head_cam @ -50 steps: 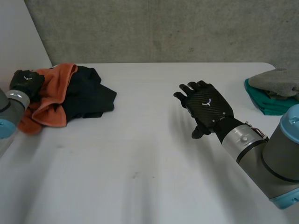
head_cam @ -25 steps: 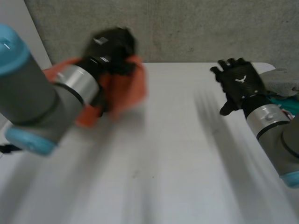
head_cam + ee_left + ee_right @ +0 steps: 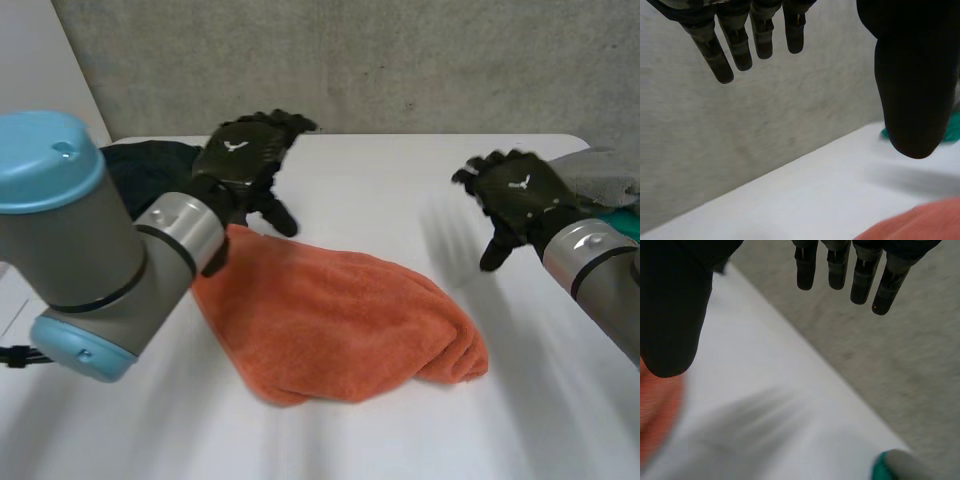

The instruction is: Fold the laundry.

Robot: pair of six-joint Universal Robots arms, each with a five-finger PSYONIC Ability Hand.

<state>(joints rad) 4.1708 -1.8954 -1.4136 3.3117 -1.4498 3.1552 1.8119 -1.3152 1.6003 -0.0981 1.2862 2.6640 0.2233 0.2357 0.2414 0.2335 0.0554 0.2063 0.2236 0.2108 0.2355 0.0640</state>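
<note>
Orange towel (image 3: 340,320) heaped on counter (image 3: 380,190), just beside left hand (image 3: 245,160), fingers straight and empty, right hand (image 3: 515,195) well apart, fingers spread, head view adding black garment (image 3: 150,170) behind left arm.

The left arm (image 3: 100,250) covers most of the black garment (image 3: 140,168) and the edge of the orange towel (image 3: 340,315) nearest it. The right arm (image 3: 600,265) hides much of the teal cloth (image 3: 625,215). The grey cloth (image 3: 612,178) on it runs off the head view's edge. What garments these are cannot be told.
</note>
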